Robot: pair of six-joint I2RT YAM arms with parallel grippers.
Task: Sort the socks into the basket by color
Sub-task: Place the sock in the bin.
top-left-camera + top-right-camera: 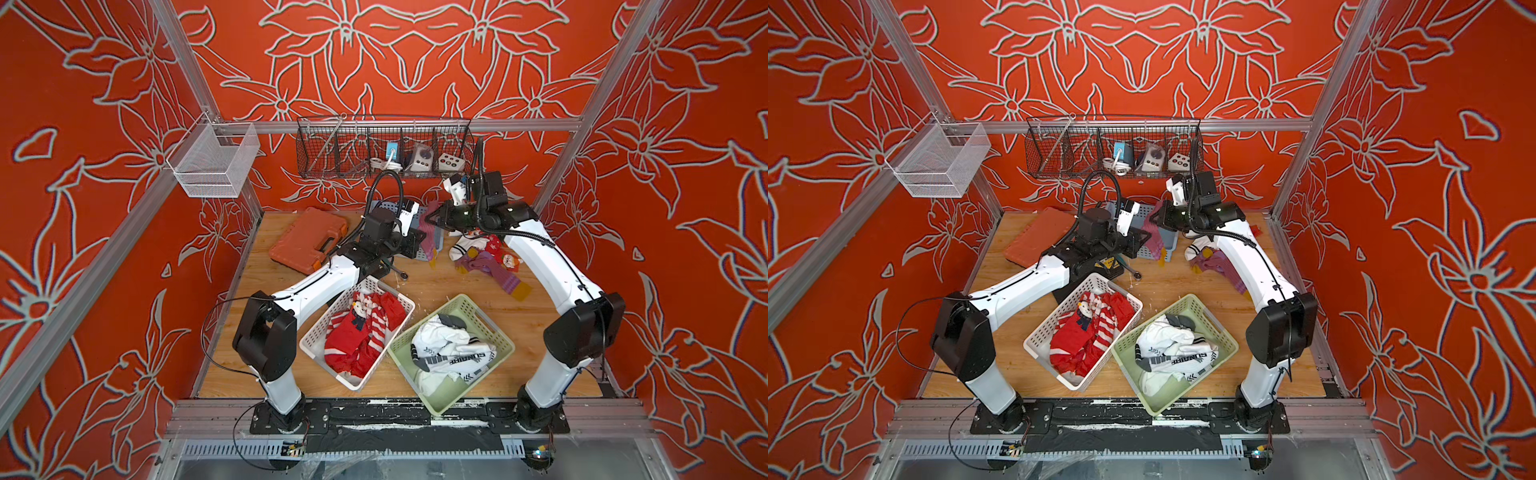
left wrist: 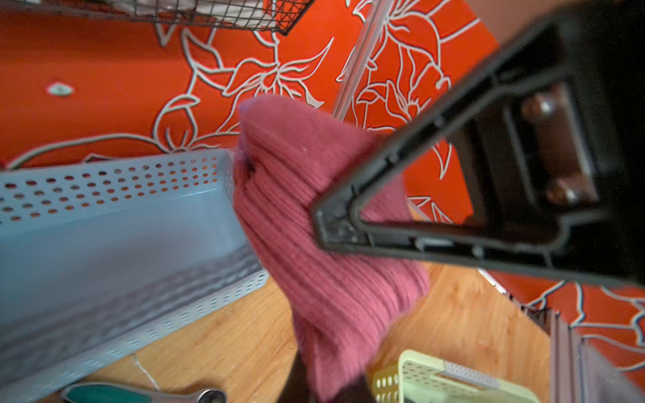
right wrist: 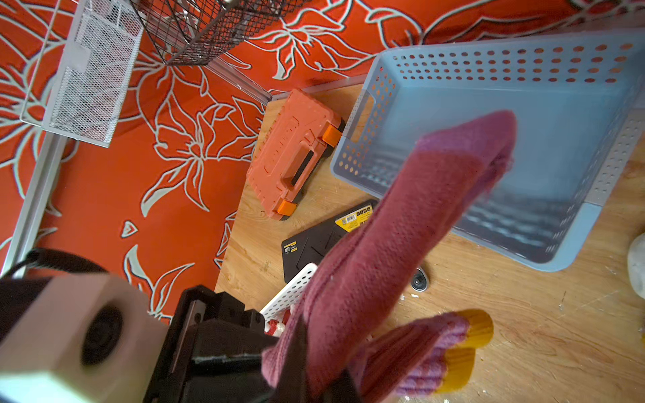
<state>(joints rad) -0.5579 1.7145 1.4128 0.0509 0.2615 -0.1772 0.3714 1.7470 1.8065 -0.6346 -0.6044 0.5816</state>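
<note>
Obs.: Your left gripper (image 1: pixel 419 240) and right gripper (image 1: pixel 431 219) meet at the back of the wooden table (image 1: pixel 457 295). Both are clamped onto the same ribbed purple sock (image 1: pixel 428 230). In the right wrist view this sock (image 3: pixel 384 244) runs up out of the right jaws, with the left gripper pinching its lower edge. Its yellow patches (image 3: pixel 467 345) hang at the low end.

Position: in both top views the held sock overlaps the blue perforated plastic basket (image 3: pixel 488 59) at the back. You cannot tell whether it touches the basket. The basket floor seen from the wrists is bare.

Sorted so far:
- The white perforated plastic basket (image 1: pixel 320 328) holds red socks (image 1: pixel 361 332), some white-striped and one with a snowman.
- The pale green perforated plastic basket (image 1: pixel 490 324), just beside it, holds white socks (image 1: pixel 449 349) with black and grey marks.

Unsorted: a loose pile of mixed socks (image 1: pixel 486 253) lies on the table under the right arm. Another purple sock with a yellow toe (image 1: pixel 505 282) trails out of it.

Other: an orange plastic tool case (image 1: pixel 307 241) lies shut at the back left.
</note>
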